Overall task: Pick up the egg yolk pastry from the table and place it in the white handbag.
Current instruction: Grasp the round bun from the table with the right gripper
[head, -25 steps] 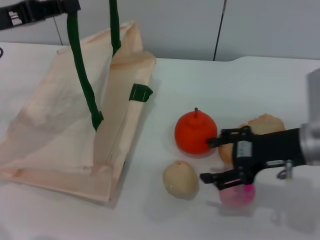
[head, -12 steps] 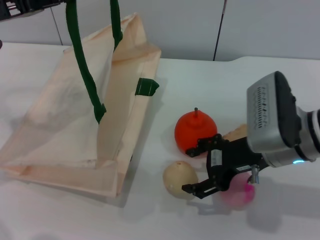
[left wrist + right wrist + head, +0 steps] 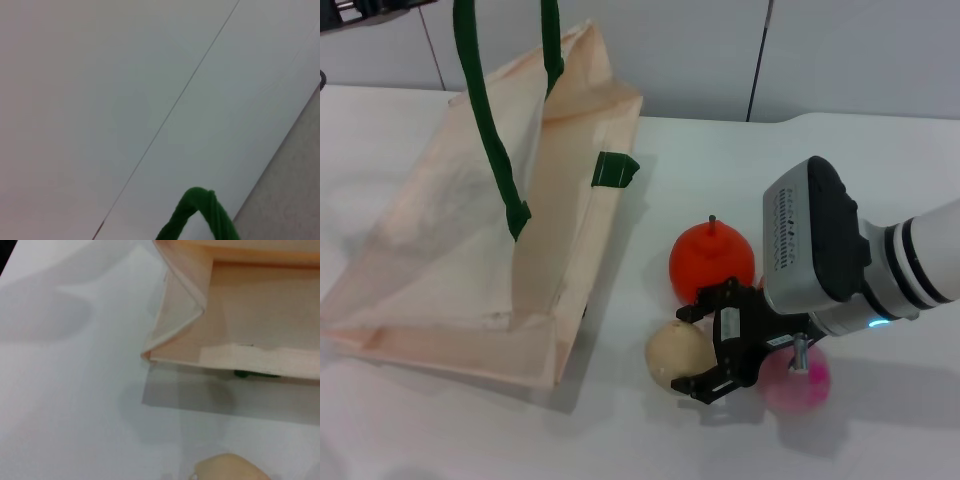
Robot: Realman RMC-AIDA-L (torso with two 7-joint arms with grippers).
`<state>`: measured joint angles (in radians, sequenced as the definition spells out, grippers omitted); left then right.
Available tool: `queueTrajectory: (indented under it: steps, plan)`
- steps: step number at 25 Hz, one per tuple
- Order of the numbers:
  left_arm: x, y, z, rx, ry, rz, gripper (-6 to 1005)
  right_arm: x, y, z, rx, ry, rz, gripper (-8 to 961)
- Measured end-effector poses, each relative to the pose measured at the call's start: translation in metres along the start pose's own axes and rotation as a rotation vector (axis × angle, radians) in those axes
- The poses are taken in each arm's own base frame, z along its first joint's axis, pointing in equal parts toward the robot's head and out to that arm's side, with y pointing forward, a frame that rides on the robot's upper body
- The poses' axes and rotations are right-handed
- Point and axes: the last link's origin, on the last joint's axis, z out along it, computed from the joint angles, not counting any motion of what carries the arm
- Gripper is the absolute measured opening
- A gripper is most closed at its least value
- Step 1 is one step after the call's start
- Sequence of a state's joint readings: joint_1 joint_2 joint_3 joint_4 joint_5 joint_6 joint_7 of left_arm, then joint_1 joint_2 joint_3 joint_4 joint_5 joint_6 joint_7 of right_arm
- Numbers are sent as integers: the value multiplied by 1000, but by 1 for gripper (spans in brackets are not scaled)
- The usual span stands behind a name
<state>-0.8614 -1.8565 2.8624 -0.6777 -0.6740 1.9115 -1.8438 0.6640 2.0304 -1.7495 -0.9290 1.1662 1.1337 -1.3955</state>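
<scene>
Jaws of the right gripper straddle the egg yolk pastry, orange fruit beside.

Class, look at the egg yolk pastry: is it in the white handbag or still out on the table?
Out. The egg yolk pastry rests on the table, beside the white handbag, with the open right gripper at it.

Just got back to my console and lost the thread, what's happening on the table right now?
The right gripper is open, its fingers on either side of the small round pale beige egg yolk pastry, which sits on the white table and is not yet lifted. The left gripper is up at the top edge of the head view, by the dark green handles of the large cream cloth handbag. An orange fruit and a pink ball sit beside the pastry.
</scene>
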Motion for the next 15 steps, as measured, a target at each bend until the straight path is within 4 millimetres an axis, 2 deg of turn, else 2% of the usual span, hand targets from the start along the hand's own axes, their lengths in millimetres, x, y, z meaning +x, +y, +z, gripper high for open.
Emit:
queueTrajectory:
  steps: [15]
  plan:
    - [3,0,2,-4,11,5,184,-2,-7,11,-5,55,-3,836]
